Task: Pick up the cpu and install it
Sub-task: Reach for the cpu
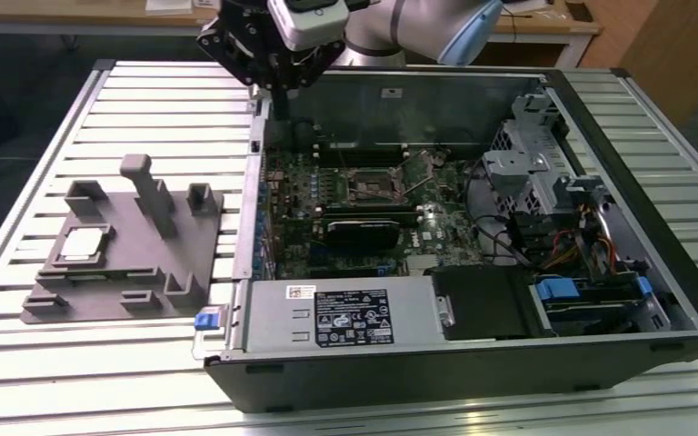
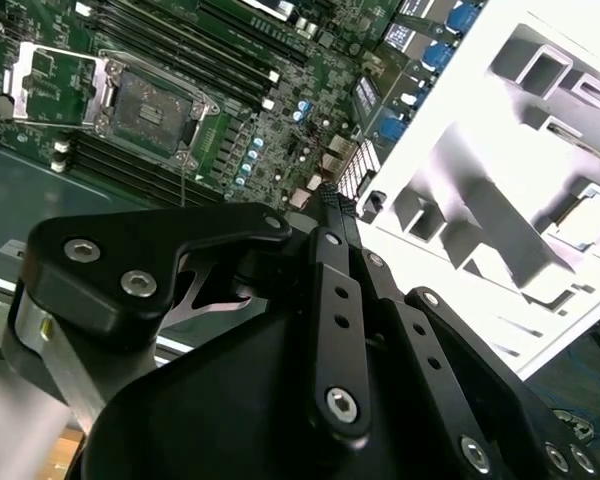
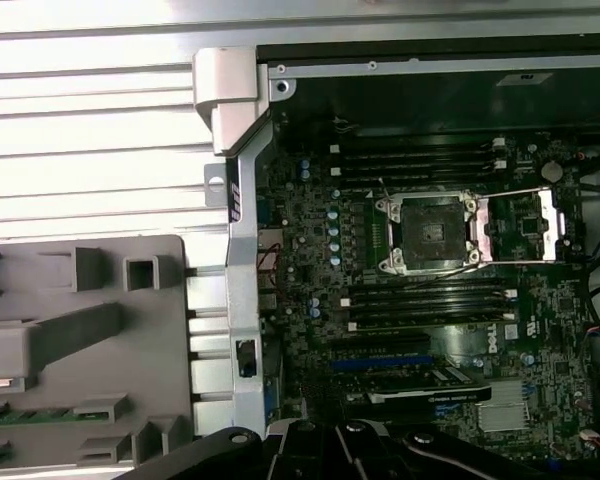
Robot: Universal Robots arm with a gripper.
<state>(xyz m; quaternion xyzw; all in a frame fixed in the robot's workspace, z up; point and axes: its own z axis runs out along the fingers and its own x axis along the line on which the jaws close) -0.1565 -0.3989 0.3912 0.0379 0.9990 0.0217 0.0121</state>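
The cpu (image 1: 83, 245) is a small flat square chip with a bright silver metal top and a thin darker rim. It lies flat in a shallow seat of the grey plastic fixture tray (image 1: 143, 283), towards the exterior view's left. The tray stands on the ribbed aluminium tabletop (image 1: 143, 100), just beside the open black computer case (image 1: 471, 368).

The arm's black gripper (image 1: 279, 89) hangs above the far corner of the case, over the wall that faces the tray, and is well apart from the cpu. In the second wrist view the gripper (image 2: 330, 197) shows its two fingers drawn together into one narrow tip, with nothing held between them.

Inside the case the green motherboard (image 3: 310, 270) lies face up. Its square cpu socket (image 3: 427, 232) sits between rows of long black memory slots, with its metal retaining frame (image 3: 520, 225) swung open to one side and the dark contact field exposed. The socket (image 1: 367, 186) also shows near the middle of the board in the exterior view.
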